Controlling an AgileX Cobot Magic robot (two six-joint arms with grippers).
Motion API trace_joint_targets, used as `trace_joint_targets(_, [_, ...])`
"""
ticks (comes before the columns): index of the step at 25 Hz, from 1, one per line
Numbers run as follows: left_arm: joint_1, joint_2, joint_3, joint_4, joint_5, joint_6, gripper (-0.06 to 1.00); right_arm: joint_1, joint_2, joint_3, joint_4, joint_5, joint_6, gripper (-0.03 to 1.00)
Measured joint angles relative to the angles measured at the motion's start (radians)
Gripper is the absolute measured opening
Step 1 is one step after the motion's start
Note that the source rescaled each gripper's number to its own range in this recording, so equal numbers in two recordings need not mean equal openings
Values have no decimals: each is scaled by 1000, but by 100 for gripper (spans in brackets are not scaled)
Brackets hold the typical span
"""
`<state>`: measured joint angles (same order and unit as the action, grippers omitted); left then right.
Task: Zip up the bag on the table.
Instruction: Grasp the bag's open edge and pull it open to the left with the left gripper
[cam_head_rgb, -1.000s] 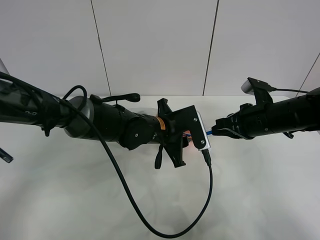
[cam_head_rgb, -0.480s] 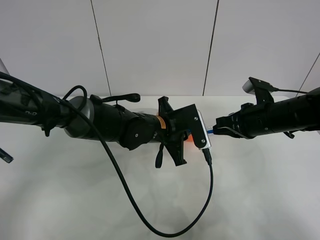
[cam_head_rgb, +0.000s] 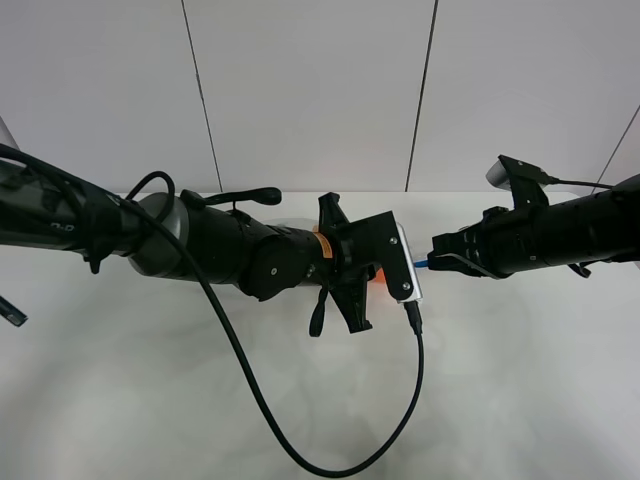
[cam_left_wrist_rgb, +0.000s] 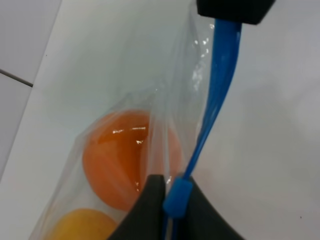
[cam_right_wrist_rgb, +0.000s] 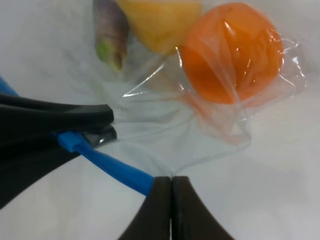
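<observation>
Bag: clear crinkly plastic zip bag (cam_right_wrist_rgb: 165, 127) lying on the table at mid-width, between the two grippers. From the high camera it is mostly hidden beneath the left arm's wrist.
Table: large plain white table with a smooth matte top (cam_head_rgb: 520, 380), bearing the bag.
Zipper: blue zipper strip (cam_right_wrist_rgb: 117, 169) along one edge of the bag, drawn taut left to right between the grippers. Only a short length (cam_head_rgb: 423, 265) shows from above. Whether the track is sealed cannot be told.
Slider: small blue slider (cam_left_wrist_rgb: 177, 197) seated on the strip, at the left gripper.
Left gripper: black two-fingered left gripper (cam_left_wrist_rgb: 175, 189), reaching in from the left. Its jaws are clamped on the slider, one finger on each side.
Right gripper: black right gripper (cam_right_wrist_rgb: 171, 180), reaching in from the right. Its jaws are pressed together, pinching the right end of the strip with the bag's corner.
Spacing: the grippers are near each other but apart, and the strip spans the gap.
Contents: round orange fruit (cam_right_wrist_rgb: 231, 50) nearest the right gripper. A yellow fruit (cam_right_wrist_rgb: 160, 20) and a purple eggplant with a green stem end (cam_right_wrist_rgb: 112, 30) lie beyond it, farther left, all seen through the plastic.
Cable: black cable (cam_head_rgb: 400, 430) hanging from the left wrist and looping over the near part of the table.
Backdrop: white panelled wall (cam_head_rgb: 300, 90) past the table's far edge.
</observation>
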<state>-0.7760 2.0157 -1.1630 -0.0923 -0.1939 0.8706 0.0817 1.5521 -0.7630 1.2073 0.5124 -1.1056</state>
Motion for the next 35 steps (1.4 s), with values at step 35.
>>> trace_joint_targets(35, [-10,0,0,0,-73,0,29,0,0,0,-14,-28,12,0])
